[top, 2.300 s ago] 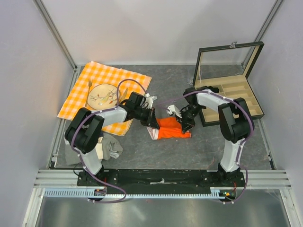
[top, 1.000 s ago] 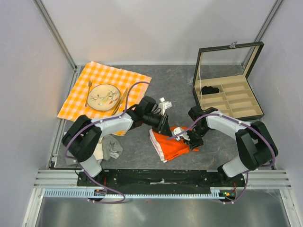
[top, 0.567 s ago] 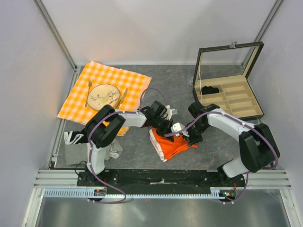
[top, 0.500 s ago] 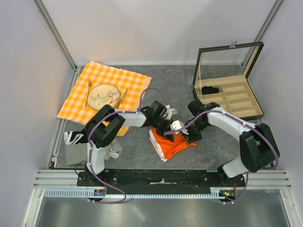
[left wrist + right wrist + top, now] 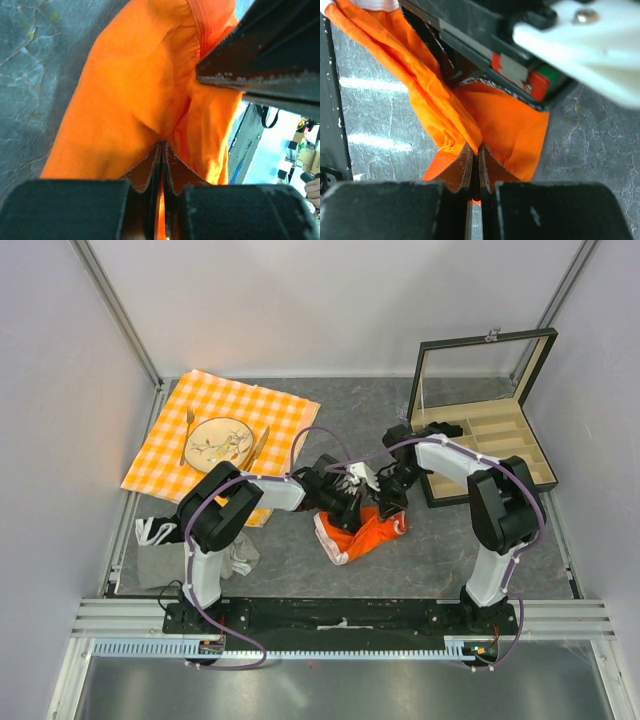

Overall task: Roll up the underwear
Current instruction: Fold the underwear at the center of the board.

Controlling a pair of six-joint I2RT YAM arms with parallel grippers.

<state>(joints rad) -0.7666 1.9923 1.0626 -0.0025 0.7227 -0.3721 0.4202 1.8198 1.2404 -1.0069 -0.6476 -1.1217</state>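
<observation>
My left end effector has its jaws pressed together on a fold of the underwear. My right end effector pinches another fold the same way. My left arm stretches out to the right and my right arm bends back inward. Both wrists tip downward, so the two end effectors sit just beside each other.

Bright, even light; fairly sharp wrist close-ups.
</observation>
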